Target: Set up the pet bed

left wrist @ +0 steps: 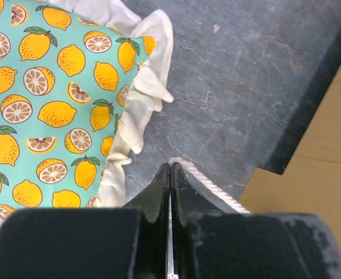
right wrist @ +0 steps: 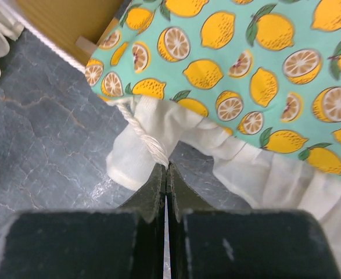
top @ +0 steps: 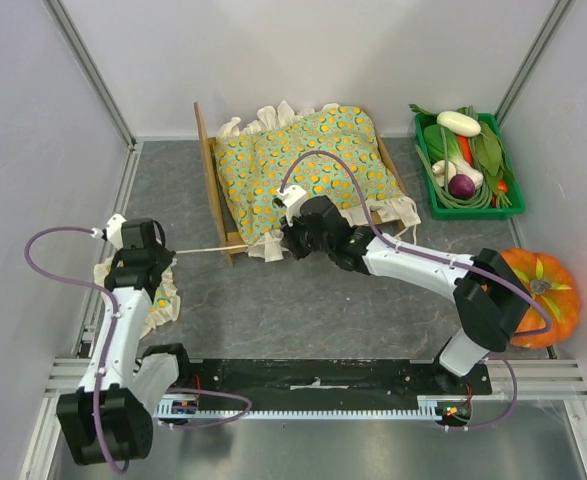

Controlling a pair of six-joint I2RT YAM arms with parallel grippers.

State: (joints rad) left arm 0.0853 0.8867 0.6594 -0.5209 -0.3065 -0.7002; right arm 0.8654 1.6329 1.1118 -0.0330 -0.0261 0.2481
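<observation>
The pet bed stands at the back centre, its light-wood headboard on the left. A green lemon-print frilled cushion lies on it. A thin white cord runs taut from the bed's near left corner to my left gripper, which is shut on its end. My right gripper sits at the cushion's near frill and is shut on another stretch of white cord, pinched at its tips. The frill lies just beyond them. The bed's wood shows at the upper left.
A small matching pillow lies under my left arm, large in the left wrist view. A green crate of vegetables stands at the back right. An orange pumpkin sits beside the right arm. Walls close in on both sides.
</observation>
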